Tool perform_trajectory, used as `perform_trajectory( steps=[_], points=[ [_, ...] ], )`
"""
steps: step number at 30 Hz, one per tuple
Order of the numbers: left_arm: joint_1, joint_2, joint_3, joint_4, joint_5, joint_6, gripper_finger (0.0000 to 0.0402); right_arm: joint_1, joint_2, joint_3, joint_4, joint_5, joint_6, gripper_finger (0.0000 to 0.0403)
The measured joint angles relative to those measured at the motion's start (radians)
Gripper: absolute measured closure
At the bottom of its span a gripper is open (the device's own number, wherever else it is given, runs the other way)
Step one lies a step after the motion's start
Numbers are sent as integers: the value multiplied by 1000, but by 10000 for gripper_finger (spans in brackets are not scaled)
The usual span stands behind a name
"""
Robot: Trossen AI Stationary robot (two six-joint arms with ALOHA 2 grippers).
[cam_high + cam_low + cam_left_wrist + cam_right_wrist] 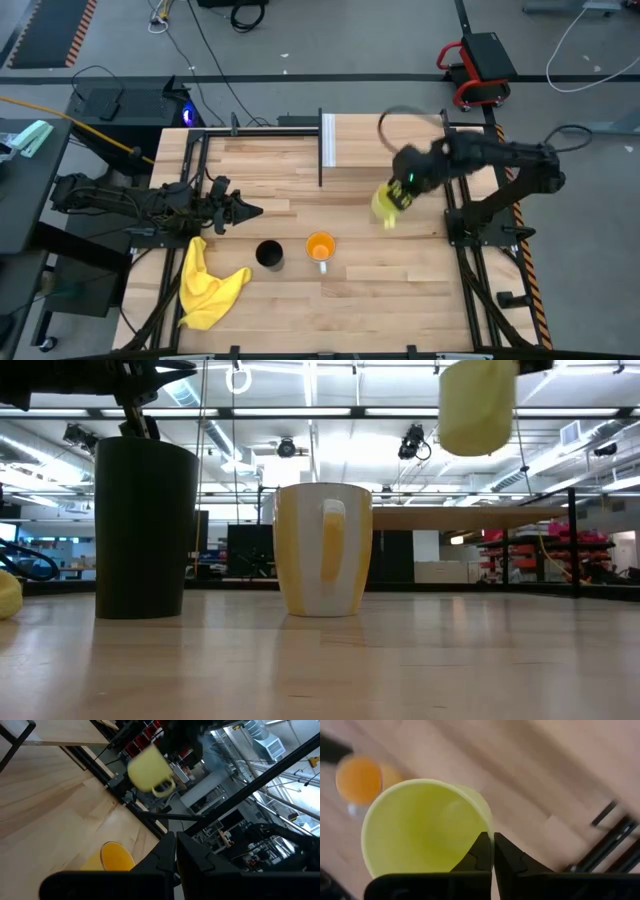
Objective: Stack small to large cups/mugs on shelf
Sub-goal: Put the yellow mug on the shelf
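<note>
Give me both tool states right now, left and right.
Left tool: shut, empty, over the table's left side.
Right tool: shut on the yellow-green mug rim, mug lifted off the table.

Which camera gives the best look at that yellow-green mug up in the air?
The left wrist view: the yellow-green mug shows whole, handle included, hanging from the right gripper. The right wrist view looks into it, the low view crops it, and the high view shows a small blur.
</note>
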Motion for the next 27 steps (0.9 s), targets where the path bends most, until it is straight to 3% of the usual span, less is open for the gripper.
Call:
perform_trajectory(
  steps=[16, 27],
  points=[
    [0, 1, 0, -13, 0, -10, 384, -645, -52, 14, -4, -15, -428, 398],
    [0, 1, 0, -13, -7, -9, 382, -936, -41, 14, -3, -34, -632, 398]
  ],
)
